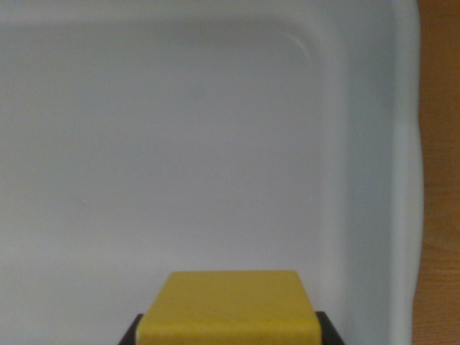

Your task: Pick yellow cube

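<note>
The yellow cube (pixel 228 305) fills the bottom middle of the wrist view, its flat top facing the camera. My gripper (pixel 228 335) has a dark finger tight against each side of it; only the tips of the fingers (pixel 130 335) show at the frame's bottom edge. The jaws look shut on the cube. Below and beyond the cube lies the pale floor of a white tray (pixel 406 180). Whether the cube rests on that floor or hangs above it cannot be told.
The tray's raised rim runs along the top and down the wrist view's right, with a rounded corner at the upper right. Beyond the rim a strip of wooden table (pixel 441 172) shows at the far right.
</note>
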Robot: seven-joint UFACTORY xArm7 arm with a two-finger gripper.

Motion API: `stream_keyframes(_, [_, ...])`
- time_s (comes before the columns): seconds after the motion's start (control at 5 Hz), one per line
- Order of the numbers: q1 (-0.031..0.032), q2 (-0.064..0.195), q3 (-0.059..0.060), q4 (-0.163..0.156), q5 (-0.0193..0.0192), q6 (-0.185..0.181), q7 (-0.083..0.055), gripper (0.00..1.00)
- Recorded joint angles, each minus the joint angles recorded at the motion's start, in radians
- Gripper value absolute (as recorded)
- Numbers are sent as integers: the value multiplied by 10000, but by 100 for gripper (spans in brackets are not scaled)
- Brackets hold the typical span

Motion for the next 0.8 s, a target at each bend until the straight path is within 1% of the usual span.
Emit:
stream_keyframes(0.2, [6, -72, -8, 138, -18, 208, 14, 100])
stream_keyframes(0.4, [6, -72, -8, 138, -18, 208, 14, 100])
stream_keyframes(0.6, [10, -125, -15, 239, -31, 362, 24, 100])
stream_keyframes(0.8, [10, -125, -15, 239, -31, 362, 24, 100])
